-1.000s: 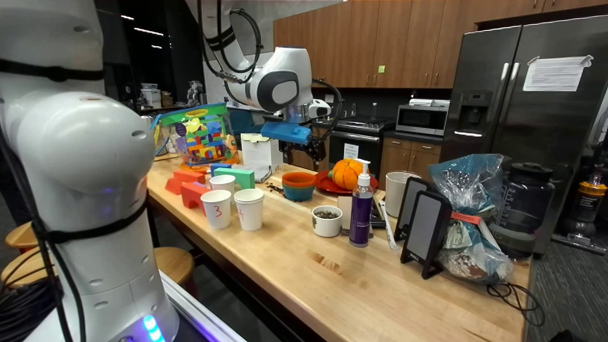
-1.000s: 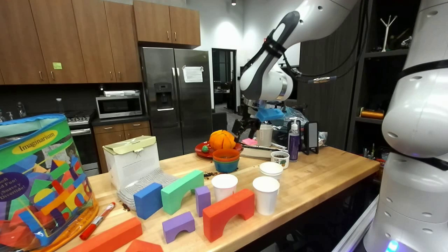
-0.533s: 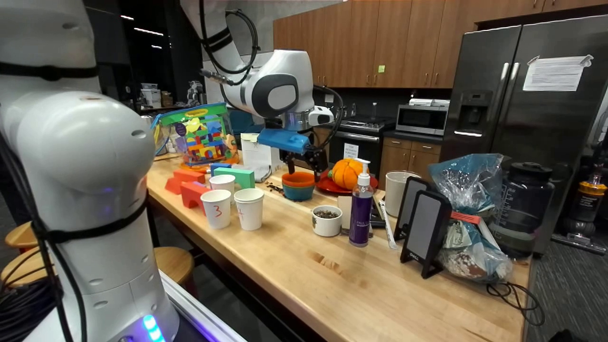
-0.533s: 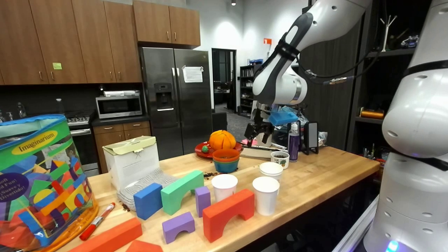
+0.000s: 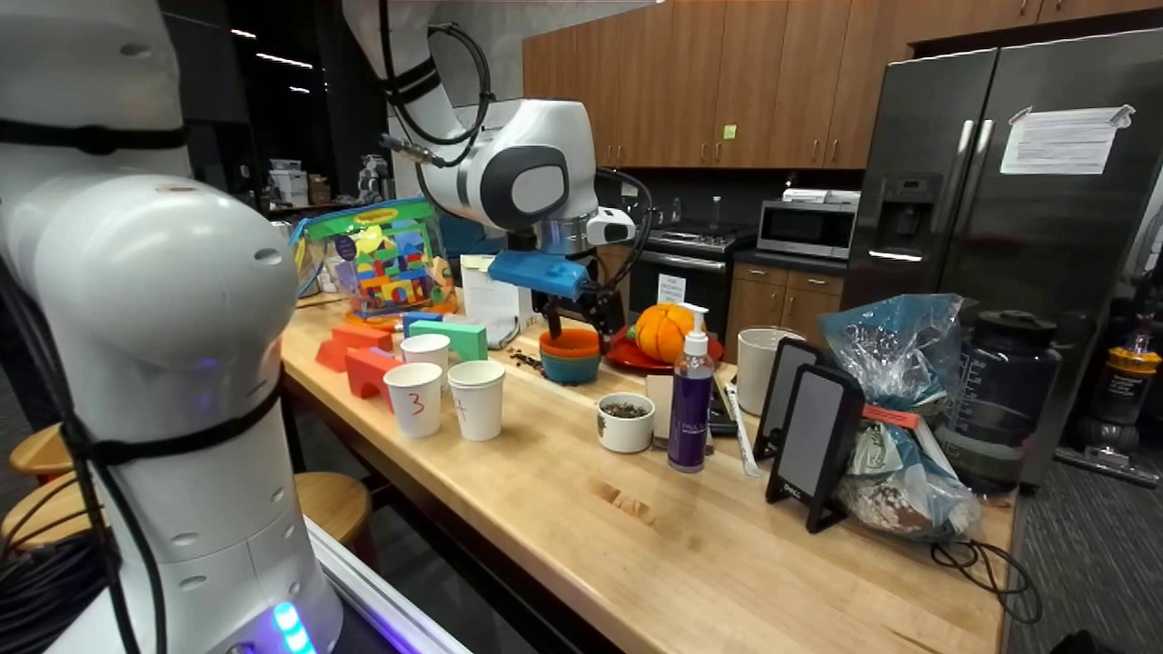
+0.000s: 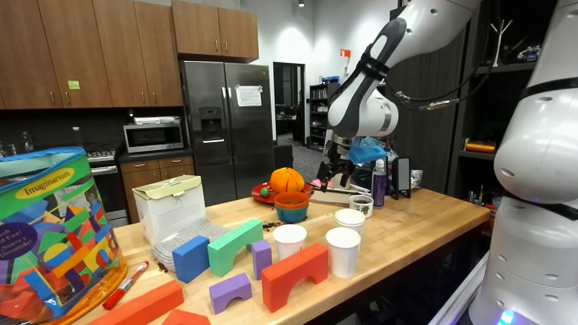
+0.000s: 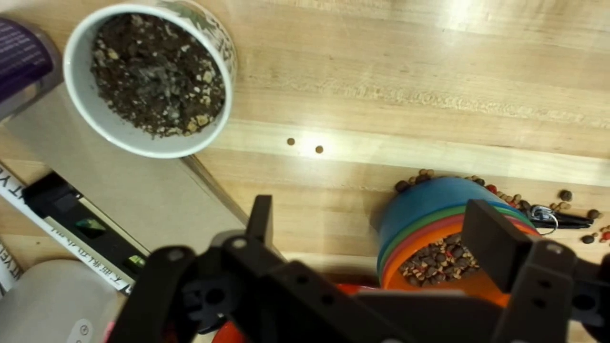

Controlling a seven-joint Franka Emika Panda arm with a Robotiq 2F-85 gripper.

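My gripper [image 7: 376, 228] is open and empty. It also shows in both exterior views [image 5: 580, 329] [image 6: 335, 180], pointing down above the table. A stack of nested round bowls [image 7: 419, 195], blue outside and orange inside, lies below the right finger in the wrist view. It holds dark and tan peppercorn-like bits and also shows in both exterior views [image 5: 571, 369] [image 6: 291, 215]. The finger hides part of its rim; I see no grip on it. A white pot [image 7: 107, 128] of dark soil stands at the upper left. An orange fabric pumpkin [image 6: 287, 180] sits on a red plate [image 6: 258, 194].
Purple pump bottle [image 5: 688, 413], black speakers [image 5: 813, 436] and a plastic bag [image 5: 895, 363] stand near the pot. White paper cups [image 6: 343, 257], foam blocks [image 6: 293, 275], a white box [image 6: 174, 207] and a block bag [image 6: 54, 189] are also on the table. Loose bits [image 7: 517, 200] lie beside the bowls.
Over the last second my gripper has come down and moved toward the right in the exterior view facing the fridge and blocks, mostly in the first half. The table objects have not moved.
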